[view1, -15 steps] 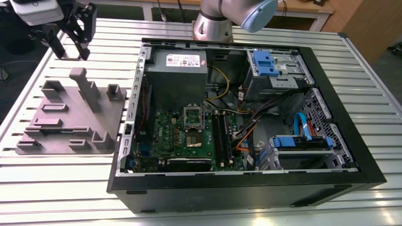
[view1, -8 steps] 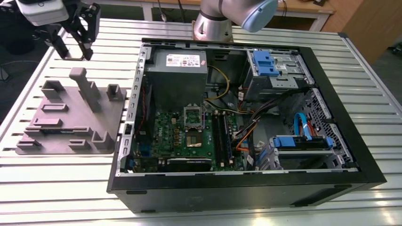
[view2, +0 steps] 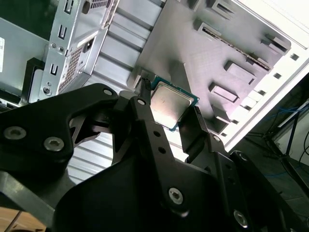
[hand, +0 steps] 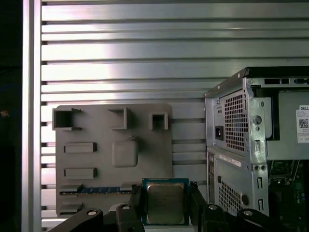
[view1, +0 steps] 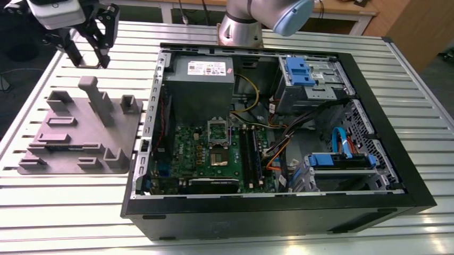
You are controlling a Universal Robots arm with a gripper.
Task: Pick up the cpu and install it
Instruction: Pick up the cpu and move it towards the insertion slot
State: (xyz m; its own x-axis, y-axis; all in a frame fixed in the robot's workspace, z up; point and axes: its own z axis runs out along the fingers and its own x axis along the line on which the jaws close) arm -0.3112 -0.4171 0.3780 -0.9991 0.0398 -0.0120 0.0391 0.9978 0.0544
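Already the pickup is done: the gripper (view1: 90,59) pinches the cpu (view2: 171,104) by its edges, in the air near the plate (view1: 67,135) (just beside the open case (view1: 383,159)). Installing is left; the cpu is well apart from the motherboard (view1: 248,159).

The arm (view1: 245,24) stands at the top of the exterior view, and its gripper (view1: 88,57) hangs at that view's upper left, pointing down. In the second wrist view its black fingers (view2: 147,121) clamp the cpu (view2: 170,105) by opposite edges.
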